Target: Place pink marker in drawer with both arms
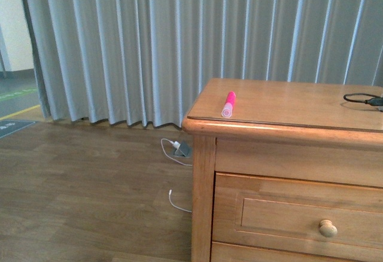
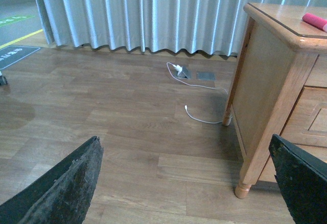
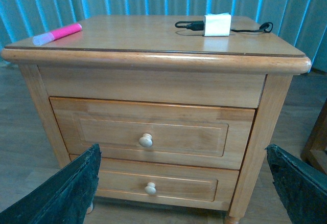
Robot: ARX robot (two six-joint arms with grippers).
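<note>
Pink marker (image 1: 228, 104) lies flat on the top of the wooden chest (image 1: 287, 103), close to its front-left corner, pale cap pointing at the front edge. Nothing touches it. Below the top, the drawer (image 3: 102, 127) is fully shut, its round knob (image 3: 146, 140) in the middle of the panel, and a second drawer (image 3: 179, 185) sits closed beneath it, so that's 2 shut fronts. The right gripper (image 3: 184, 188) faces the chest front, well apart from it, jaws spread wide and empty. The left gripper (image 2: 184, 183) hangs over the wood floor (image 2: 127, 111) off the chest's left side, jaws also wide apart and empty. Farther back on the top, a white adapter (image 3: 217, 24) rests with a black cable (image 3: 186, 25). A white cord (image 2: 196, 86) trails across the floor before the grey curtain (image 1: 149, 40).
</note>
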